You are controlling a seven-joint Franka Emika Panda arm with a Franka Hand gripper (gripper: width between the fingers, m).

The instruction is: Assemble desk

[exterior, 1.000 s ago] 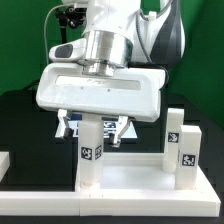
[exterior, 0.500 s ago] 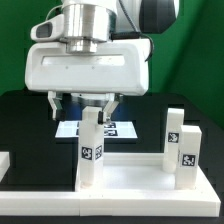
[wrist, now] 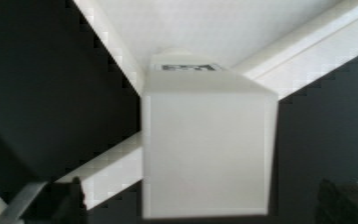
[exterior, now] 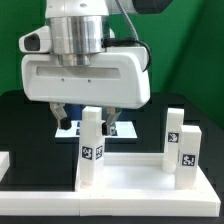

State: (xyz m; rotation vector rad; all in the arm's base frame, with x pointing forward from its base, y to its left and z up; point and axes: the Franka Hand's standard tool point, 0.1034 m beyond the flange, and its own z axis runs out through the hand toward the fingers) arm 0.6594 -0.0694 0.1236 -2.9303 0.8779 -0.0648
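Observation:
The desk top is a white rimmed tray lying at the front of the exterior view. A white leg with a square tag stands upright on it. Two more tagged legs stand toward the exterior view's right. My gripper hangs over the first leg, open. Its dark fingers straddle the leg's top without touching it. In the wrist view the leg fills the middle, with a dark finger on either side and a gap between each one and the leg.
The marker board lies on the black table behind the legs, partly hidden by my gripper. A white piece shows at the exterior view's left edge. White rims of the desk top cross the wrist view.
My gripper has moved toward the exterior view's left and come up, so its open fingers now flank the top of the standing leg. The legs and the desk top have stayed put.

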